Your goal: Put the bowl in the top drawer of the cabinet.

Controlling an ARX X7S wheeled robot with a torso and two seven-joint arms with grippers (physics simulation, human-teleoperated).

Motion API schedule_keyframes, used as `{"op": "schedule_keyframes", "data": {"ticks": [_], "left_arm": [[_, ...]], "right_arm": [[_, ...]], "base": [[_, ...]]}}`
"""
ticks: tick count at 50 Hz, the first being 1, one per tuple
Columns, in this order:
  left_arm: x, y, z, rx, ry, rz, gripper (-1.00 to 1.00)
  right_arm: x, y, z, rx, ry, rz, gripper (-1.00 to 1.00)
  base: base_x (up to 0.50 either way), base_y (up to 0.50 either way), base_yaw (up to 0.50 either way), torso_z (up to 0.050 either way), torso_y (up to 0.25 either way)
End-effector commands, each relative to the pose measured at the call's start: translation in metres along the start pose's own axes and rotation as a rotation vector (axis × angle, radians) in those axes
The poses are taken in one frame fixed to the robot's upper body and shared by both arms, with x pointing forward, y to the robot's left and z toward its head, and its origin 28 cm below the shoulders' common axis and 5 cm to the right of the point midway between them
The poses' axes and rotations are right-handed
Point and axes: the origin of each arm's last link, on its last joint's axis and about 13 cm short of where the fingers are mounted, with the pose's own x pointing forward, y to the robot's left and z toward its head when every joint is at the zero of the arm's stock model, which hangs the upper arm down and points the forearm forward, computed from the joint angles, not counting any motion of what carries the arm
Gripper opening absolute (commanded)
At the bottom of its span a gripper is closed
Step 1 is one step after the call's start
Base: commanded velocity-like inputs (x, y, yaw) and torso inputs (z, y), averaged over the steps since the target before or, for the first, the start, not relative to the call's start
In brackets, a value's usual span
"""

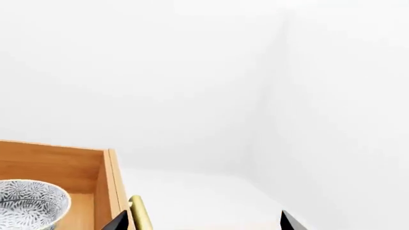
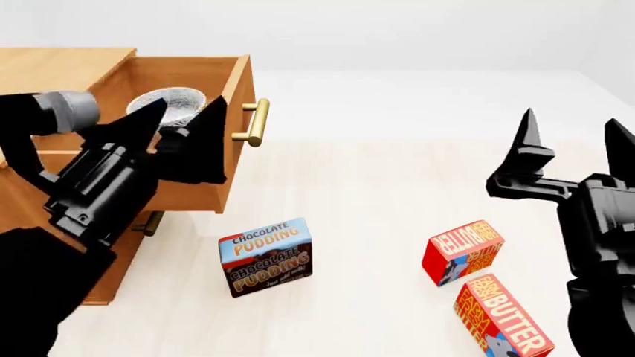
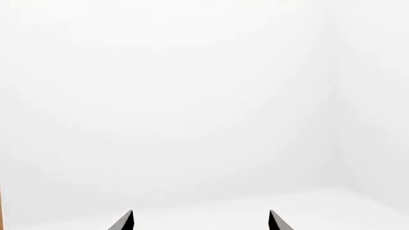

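The small round speckled white-grey bowl (image 2: 177, 104) sits inside the pulled-out light-brown wooden top drawer (image 2: 234, 134) of the orange-brown cabinet (image 2: 59, 67). The left gripper (image 2: 184, 119), at the drawer's front around ten o'clock, is spread and empty; the right gripper (image 2: 575, 145), at three o'clock, likewise. Placement looks done; closing may remain.

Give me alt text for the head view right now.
The speckled bowl sits inside the open top drawer of the cabinet, with the open left gripper over it. The open right gripper hovers empty to the right of three food boxes.
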Motion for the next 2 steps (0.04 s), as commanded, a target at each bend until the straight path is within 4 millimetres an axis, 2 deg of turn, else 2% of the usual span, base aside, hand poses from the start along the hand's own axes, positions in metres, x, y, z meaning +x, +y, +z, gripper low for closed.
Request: {"op": "schedule_keyframes", "data": {"ticks": [1,2], "left_arm": [[-0.0361,-0.0153,-0.0152,-0.022,-0.055,0.03,1.0],[-0.0394,-0.0169,-0.0158,-0.024,-0.061,0.031,1.0]], "right_arm": [[-0.0244,0.0037,0.0058,0.008,-0.096,-0.025,1.0],[-0.0267,0.0042,0.0073,0.012,-0.104,-0.022,1.0]], "base": [[0.0,0.0,0.0,0.0,0.0],[0.0,0.0,0.0,0.0,0.0]]}}
